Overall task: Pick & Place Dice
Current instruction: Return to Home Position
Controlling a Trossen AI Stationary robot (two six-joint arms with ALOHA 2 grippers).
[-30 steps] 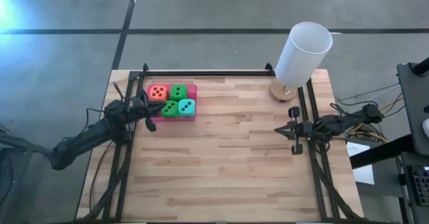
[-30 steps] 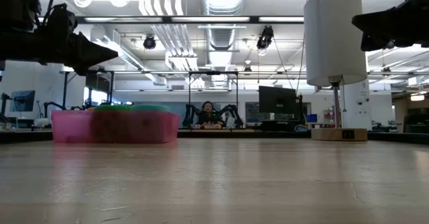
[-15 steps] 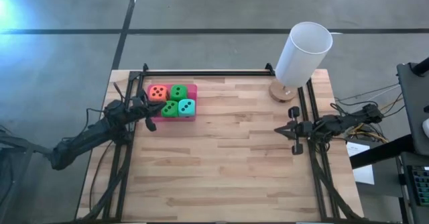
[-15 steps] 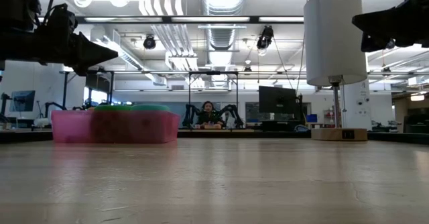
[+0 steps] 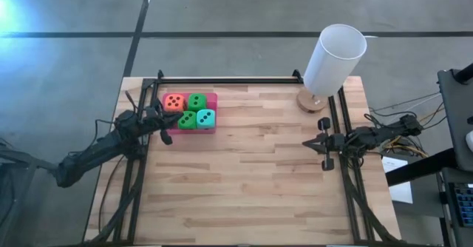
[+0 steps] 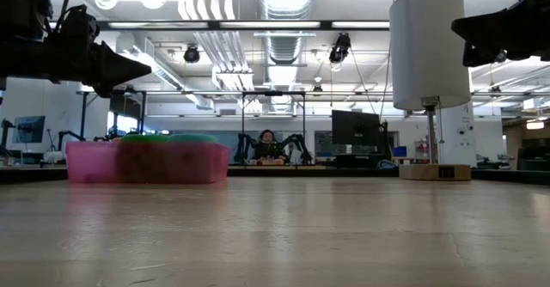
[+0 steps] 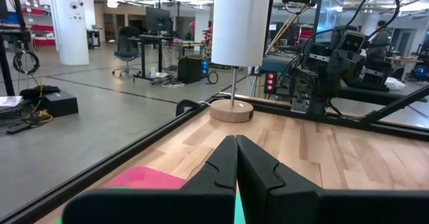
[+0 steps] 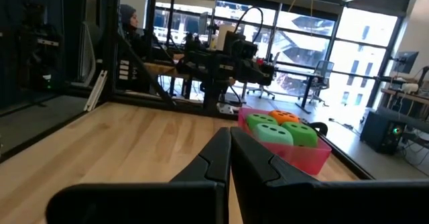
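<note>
Judged homing step: four dice (image 5: pixel 189 111) sat in bin (image 5: pixel 214 99) just ahead of left claw (image 5: pixel 168 135), well apart from right claw (image 5: pixel 312 145), both pinched shut, empty; next probably needed only parking.

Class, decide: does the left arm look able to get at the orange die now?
Probably yes: the left gripper sits just beside the pink bin, where the orange die lies uncovered.
</note>
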